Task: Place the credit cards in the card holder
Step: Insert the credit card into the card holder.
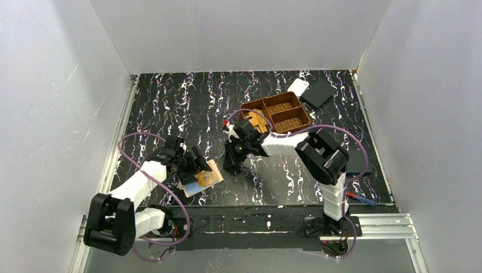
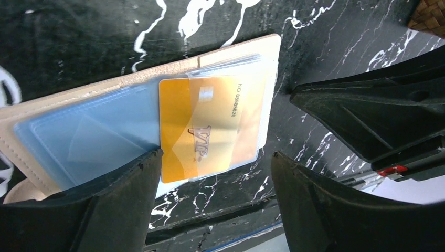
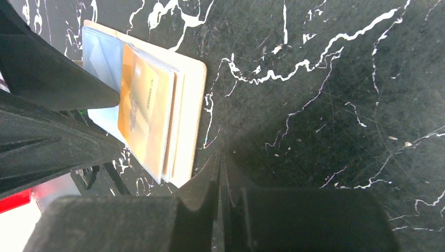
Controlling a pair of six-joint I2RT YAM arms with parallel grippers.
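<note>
The small flat tan bifold wallet (image 1: pixel 206 178) lay open on the black, white-veined marble-pattern table (image 1: pixel 170 102), near the front edge and ahead of the left arm's base. Its clear blue-tinted card sleeves faced up. One golden-yellow rectangular credit card (image 2: pixel 202 128) (stamped "VIP", with a number along one short edge) sat on the wallet's right half, at least partly under a clear sleeve.

The left gripper (image 1: pixel 195 165) hung just over the wallet with its jaws wide apart and nothing between them but the card lying below. One black finger (image 2: pixel 123 197) overlapped the blue sleeves beside the card's edge; I could not tell whether it touched.

The right gripper (image 3: pixel 219 164) pointed at bare table just beside the wallet, its jaws pressed together and empty. The brown woven three-compartment basket (image 1: pixel 279 111) stood well behind it.
</note>
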